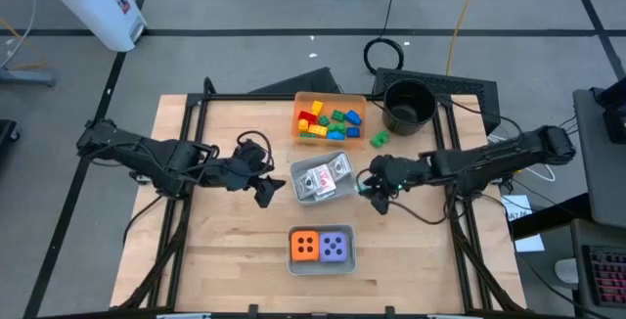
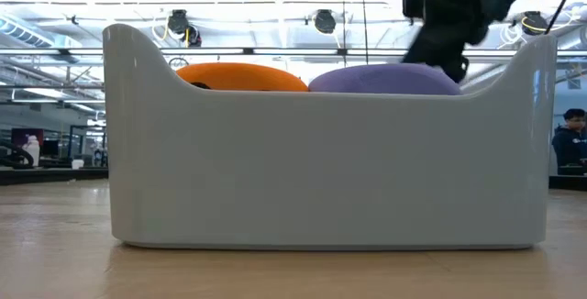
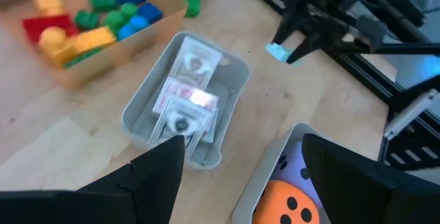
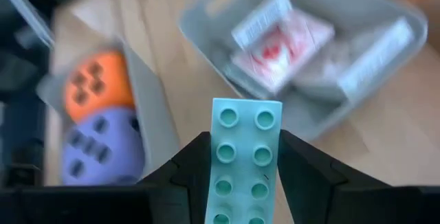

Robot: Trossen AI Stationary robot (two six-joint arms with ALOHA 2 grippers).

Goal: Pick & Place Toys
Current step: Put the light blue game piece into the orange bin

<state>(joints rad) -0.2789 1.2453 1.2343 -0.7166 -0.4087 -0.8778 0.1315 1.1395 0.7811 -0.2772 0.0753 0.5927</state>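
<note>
My right gripper (image 1: 374, 187) is shut on a light blue brick (image 4: 244, 157) just right of the grey tray of playing cards (image 1: 321, 177); the left wrist view shows the brick (image 3: 277, 52) at its fingertips. My left gripper (image 1: 264, 188) hovers open, with nothing between its fingers, left of that tray. Coloured bricks (image 1: 326, 121) lie in the orange tray (image 1: 333, 96). A green brick (image 1: 379, 139) lies loose on the table. The orange die (image 1: 305, 247) and the purple die (image 1: 335, 248) sit in a grey tray (image 1: 321, 266) near the front edge. My right gripper pinches the light blue brick by its two long sides (image 4: 214, 161) between the two fingers (image 4: 189, 172). The brick lies along the fingers, its studded face toward the wrist camera, its far end (image 4: 246, 110) sticking out past the fingertips. It is lifted clear of the table.
A black pot (image 1: 409, 104) stands at the back right, beside the orange tray. In the low view the wall of the dice tray (image 2: 321, 166) fills the foreground. Black frame rails run along the table's left and right sides.
</note>
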